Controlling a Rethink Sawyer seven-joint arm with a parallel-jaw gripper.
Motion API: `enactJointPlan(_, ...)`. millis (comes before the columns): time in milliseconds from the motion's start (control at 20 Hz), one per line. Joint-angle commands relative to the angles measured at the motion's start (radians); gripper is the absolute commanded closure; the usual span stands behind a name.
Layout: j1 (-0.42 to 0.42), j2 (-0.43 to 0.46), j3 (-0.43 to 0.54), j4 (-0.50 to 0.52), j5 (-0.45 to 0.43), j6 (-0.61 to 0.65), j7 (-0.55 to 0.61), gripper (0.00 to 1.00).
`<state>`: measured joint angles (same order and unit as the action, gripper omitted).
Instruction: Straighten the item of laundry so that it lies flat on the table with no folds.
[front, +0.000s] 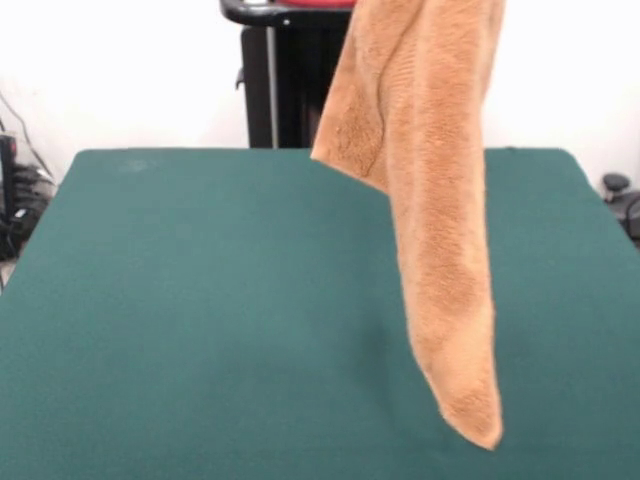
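I see the towel (440, 220) hanging in a long fold above the green table (200, 320), its holder out of frame, the pincer closed on the cloth.

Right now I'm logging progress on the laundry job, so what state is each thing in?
Towel: hanging in the air from above the top edge, draped in long vertical folds, not flat; whether its lowest tip touches the table can't be told.
Table: green top, nothing lying on it.
Gripper: not visible.
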<state>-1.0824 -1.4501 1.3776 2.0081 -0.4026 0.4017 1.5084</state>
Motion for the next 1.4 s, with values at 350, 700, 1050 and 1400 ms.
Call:
enactJointPlan(350, 0.206, 0.069, -0.308, -0.002, -0.190, -0.109, 0.183, 1.00)
enactJointPlan(700, 0.251, 0.155, -0.406, -0.055, -0.264, -0.113, 0.136, 1.00)
enactJointPlan(1050, 0.435, 0.237, -0.638, -0.138, -0.421, -0.174, 0.231, 1.00)
enactJointPlan(1400, 0.582, 0.295, -0.821, -0.216, -0.466, -0.221, 0.268, 1.00)
